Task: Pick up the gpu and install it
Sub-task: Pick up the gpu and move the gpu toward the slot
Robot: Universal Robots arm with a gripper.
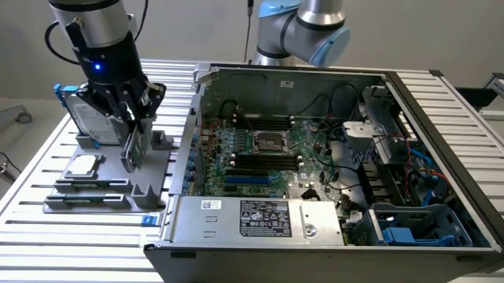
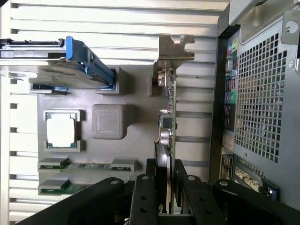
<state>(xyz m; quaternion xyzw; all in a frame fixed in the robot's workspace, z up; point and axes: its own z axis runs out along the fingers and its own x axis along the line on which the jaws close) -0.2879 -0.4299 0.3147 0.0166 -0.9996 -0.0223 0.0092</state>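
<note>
The gpu (image 1: 131, 148) stands on edge over the grey parts holder (image 1: 106, 177), at the exterior view's left. My gripper (image 1: 130, 115) comes down on it from above and is opening around its upper edge. In the wrist view the gpu (image 2: 166, 126) runs edge-on away from my black fingers (image 2: 146, 187), which are on both sides of it. Its silver end bracket (image 2: 174, 49) sticks out at the far end. The open computer case (image 1: 331, 159) with its green motherboard (image 1: 268, 150) lies beside the holder.
The silver hard drive (image 1: 88, 115) in its blue-edged frame stands in the holder behind the gpu. A small square silver chip (image 1: 84, 166) and two memory sticks (image 1: 87, 191) lie in the holder. The case's perforated back wall (image 2: 262, 103) is close by. A slatted metal table (image 1: 32, 177) carries everything.
</note>
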